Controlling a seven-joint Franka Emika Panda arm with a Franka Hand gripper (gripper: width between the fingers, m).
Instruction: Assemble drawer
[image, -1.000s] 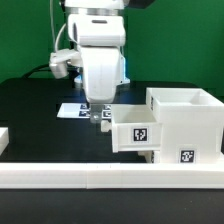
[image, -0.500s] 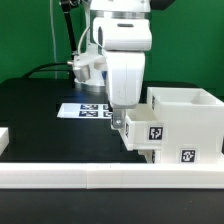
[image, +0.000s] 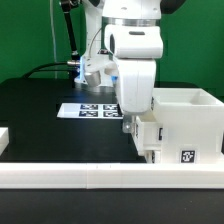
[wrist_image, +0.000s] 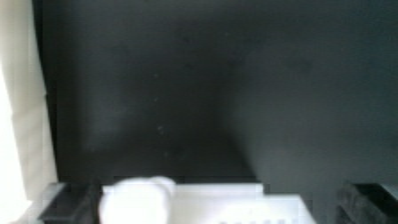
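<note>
**Arm at the drawer box on the black table**

The table (image: 40, 95) is matt black, with a green wall (image: 25, 30) behind it; a white rail (image: 60, 178) runs along the near edge, and the marker board (image: 88, 109) lies flat mid-table, its black tags facing up; dark cables hang by the wall behind the arm.

The drawer (image: 185, 125) is a white open-topped box standing on the exterior view's right, close to the rail; a smaller white part with a tag on its front sits against the box's left side, and another tag shows low on the box's near face; how far that part is pushed in cannot be told.

The arm (image: 135, 50) is white, reaching down from above with the wrist vertical, its body in front of the box's left edge; the gripper (image: 131, 128) points straight down at the smaller part's left end; in the wrist view the two dark fingers (wrist_image: 71, 203) stand wide apart at the frame's edges with a blurred white piece (wrist_image: 139, 200) between them, nearer one finger; whether the fingers press on it cannot be told.
</note>
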